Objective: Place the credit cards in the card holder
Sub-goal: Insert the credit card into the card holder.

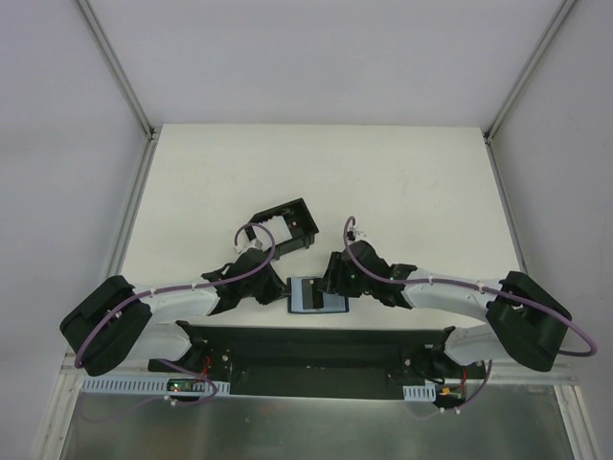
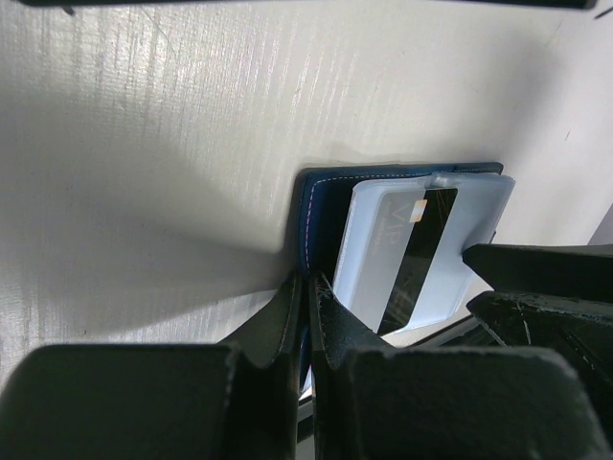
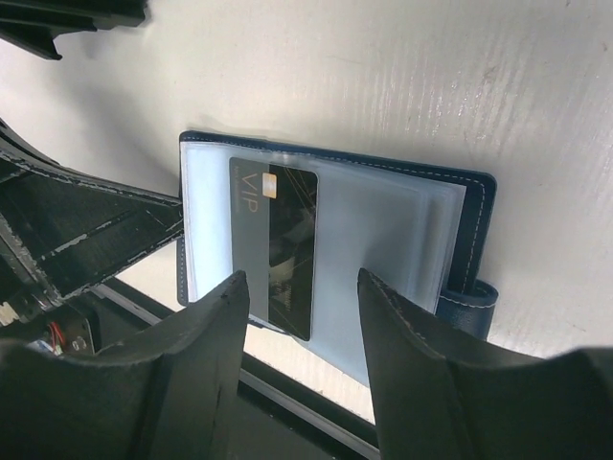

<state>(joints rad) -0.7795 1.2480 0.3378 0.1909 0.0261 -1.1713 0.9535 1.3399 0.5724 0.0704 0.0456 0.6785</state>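
black frame [image 1: 306, 228] behind card holder [image 1: 316, 295], arms [image 1: 192, 292] flanking

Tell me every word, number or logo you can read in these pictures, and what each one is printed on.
"VIP": on the grey end of the dark card, just below its gold chip, inside a clear sleeve of the card holder.
Left wrist view: the same card's lettering is too faint to read properly.
Green circuit board by the arm bases: any markings are too small to read.
Nothing else legible.

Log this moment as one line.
left gripper: shut on navy-blue folding wallet edge | right gripper: open above grey-black VIP card | card: inside wallet's clear plastic sleeve
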